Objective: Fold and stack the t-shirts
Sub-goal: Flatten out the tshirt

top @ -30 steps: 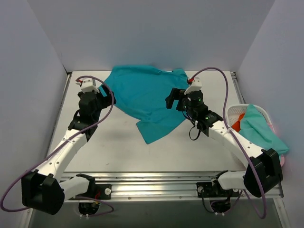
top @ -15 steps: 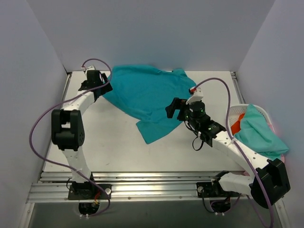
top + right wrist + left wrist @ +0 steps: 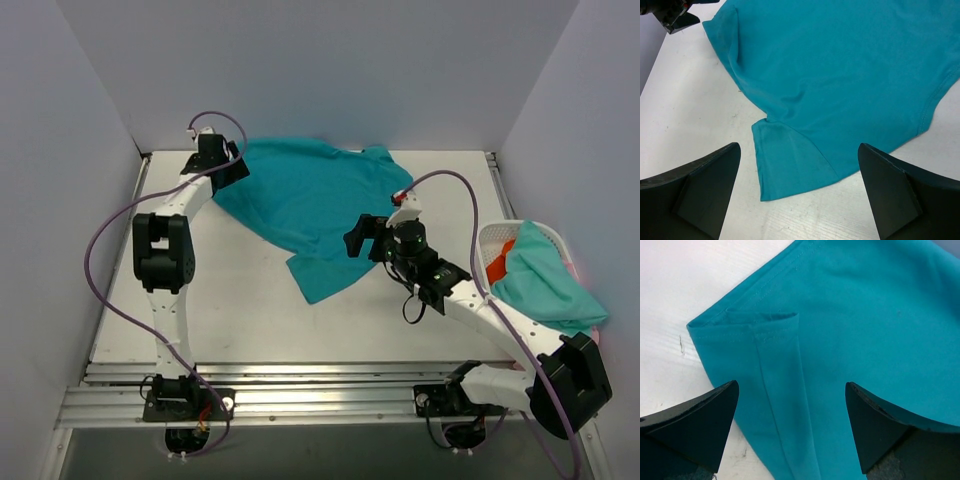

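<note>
Top external, hard to see: the deep teal t-shirt (image 3: 305, 200) lies spread across the far half of the table (image 3: 230, 310); its far-left corner sits at the left gripper (image 3: 222, 162); the right gripper (image 3: 357, 236) blocks part of its near edge; from up here I can't tell whether either tip touches cloth.
Left wrist: fingers spread wide, nothing between them; under them a hemmed corner with a small fold turned back, bare table just beside it; the frame cuts off the rest of the shirt.
Right wrist: jaws released and empty, hovering over a turned-over flap at the shirt's near edge; the shirt's right side runs out of frame.
Basket: white lattice basket (image 3: 487, 238) at the table's right edge; a paler aqua shirt (image 3: 540, 280) spills over its rim; an orange-red shirt (image 3: 503, 256) peeks out beneath; a pink sliver (image 3: 598, 336) on the outer side, barely readable.
Open room: bare table on the near side of the teal shirt, between the two arms; walls (image 3: 80, 150) close in on the left, back and right.
</note>
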